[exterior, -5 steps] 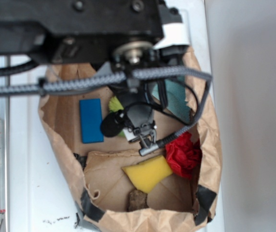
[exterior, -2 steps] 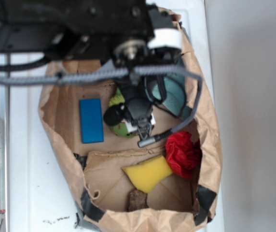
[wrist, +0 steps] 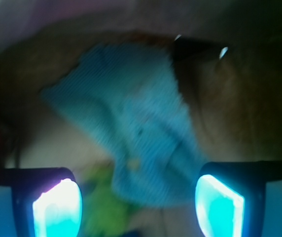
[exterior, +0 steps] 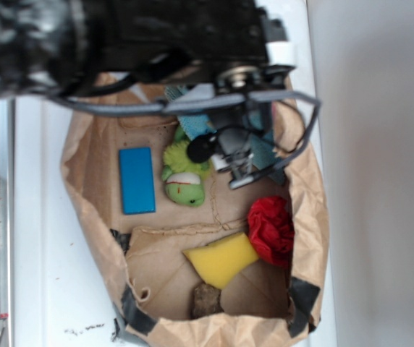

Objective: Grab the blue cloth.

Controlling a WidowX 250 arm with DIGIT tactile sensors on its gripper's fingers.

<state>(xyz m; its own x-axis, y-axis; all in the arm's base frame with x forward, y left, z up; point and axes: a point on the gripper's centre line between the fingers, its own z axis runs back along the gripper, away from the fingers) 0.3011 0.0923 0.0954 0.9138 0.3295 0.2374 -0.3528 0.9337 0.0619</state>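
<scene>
The blue cloth (wrist: 136, 123) lies rumpled on the brown paper floor, filling the middle of the wrist view and reaching down between my fingers. In the exterior view only patches of the blue cloth (exterior: 266, 153) show at the bag's far right end, under my arm. My gripper (wrist: 138, 207) is open, with its two lit fingertips (wrist: 57, 207) wide apart and nothing held between them. From outside, the gripper (exterior: 236, 165) hangs over the cloth, just right of the green plush toy (exterior: 184, 177).
Everything lies inside an open brown paper bag (exterior: 84, 210) with raised walls. A bright-blue rectangular block (exterior: 136, 180) lies at the left, a red crumpled item (exterior: 271, 228) at the right, a yellow sponge (exterior: 221, 259) and a brown lump (exterior: 205, 298) nearer the front.
My arm has moved down and to the right, off the green plush toy and over the blue cloth. The toy now shows in full.
</scene>
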